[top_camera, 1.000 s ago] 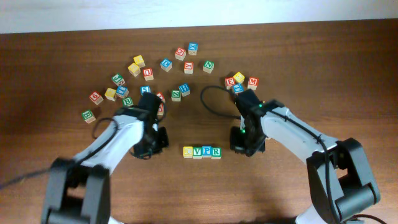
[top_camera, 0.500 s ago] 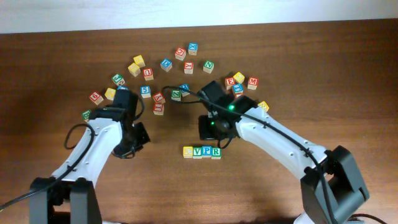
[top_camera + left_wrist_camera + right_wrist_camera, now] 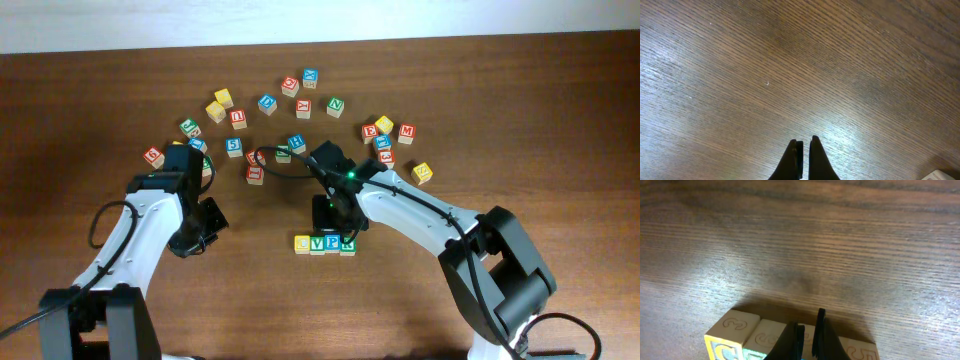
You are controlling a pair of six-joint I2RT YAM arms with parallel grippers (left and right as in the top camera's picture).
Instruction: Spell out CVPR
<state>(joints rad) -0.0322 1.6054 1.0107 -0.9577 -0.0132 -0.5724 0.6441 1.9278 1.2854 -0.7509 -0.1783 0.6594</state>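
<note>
**Overhead and wrist views compared.** From overhead we see the row of four blocks (image 3: 325, 243) lying near the middle of the table (image 3: 560, 120). Loose letter blocks (image 3: 267, 102) are scattered in an arc farther back, and neither wrist view shows that arc. The right wrist view supplies what the arm hides from above. The right gripper (image 3: 808, 326), fingers pressed together and holding nothing, stands just behind the row, with the yellow C block (image 3: 730, 332) at one end. We cannot tell whether the tips touch the blocks. The left wrist view shows the left gripper (image 3: 804, 145), fingers likewise together and empty, over bare wood and well apart from the row.
</note>
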